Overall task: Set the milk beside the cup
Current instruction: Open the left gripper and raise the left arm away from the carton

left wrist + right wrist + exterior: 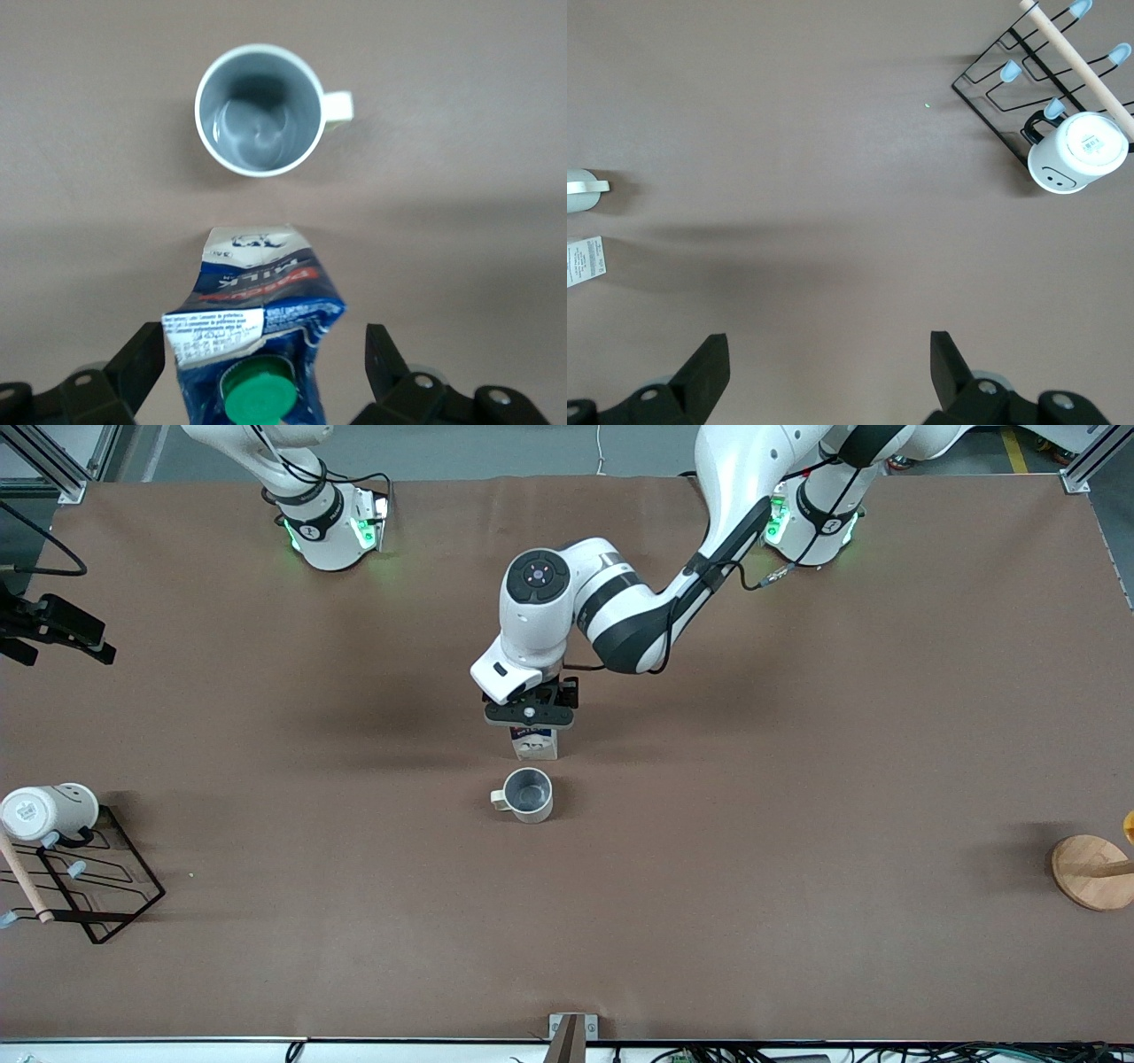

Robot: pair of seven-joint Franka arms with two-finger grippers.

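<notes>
The milk [534,743] stands upright on the desk [797,824] directly under the left gripper [530,714], whose jaws are spread to either side of it, seemingly not touching. It is a small carton, dark blue above and whitish below. Only the left wrist view shows its round green cap [258,397] and dented top. The cup [525,794] sits just past the jaw tips. The right gripper [824,359] waits, jaws spread, over bare desk.
</notes>
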